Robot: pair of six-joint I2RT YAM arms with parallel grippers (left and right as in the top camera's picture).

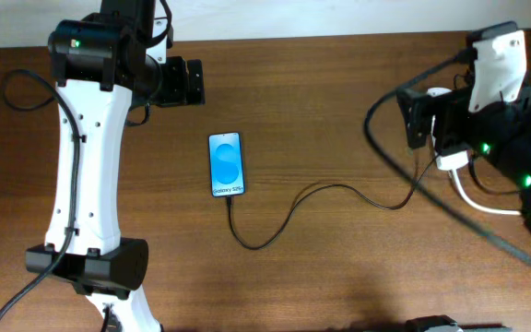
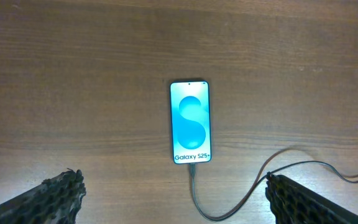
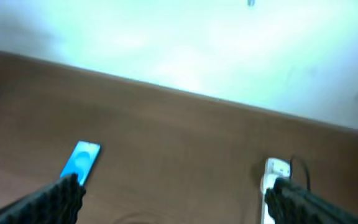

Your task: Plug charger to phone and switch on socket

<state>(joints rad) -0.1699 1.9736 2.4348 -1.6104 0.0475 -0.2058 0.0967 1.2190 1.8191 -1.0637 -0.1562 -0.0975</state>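
Note:
The phone (image 1: 226,164) lies flat mid-table with its blue screen lit; it also shows in the left wrist view (image 2: 191,121) and the right wrist view (image 3: 79,160). The charger (image 1: 293,210), a thin black cable, runs from the phone's lower end (image 2: 192,171) in a loop toward the right arm. The white socket (image 1: 452,162) is mostly hidden under the right arm; its end shows in the right wrist view (image 3: 272,177). My left gripper (image 1: 190,83) (image 2: 174,190) is open and empty, above the phone. My right gripper (image 1: 416,118) (image 3: 176,190) is open and empty, above the socket.
The thick white cord (image 1: 476,202) curves away from the socket at the right. Black robot cables (image 1: 450,217) cross the table's right side. The left arm's white body (image 1: 86,166) stands left of the phone. A pale wall (image 3: 185,43) lies beyond the far table edge.

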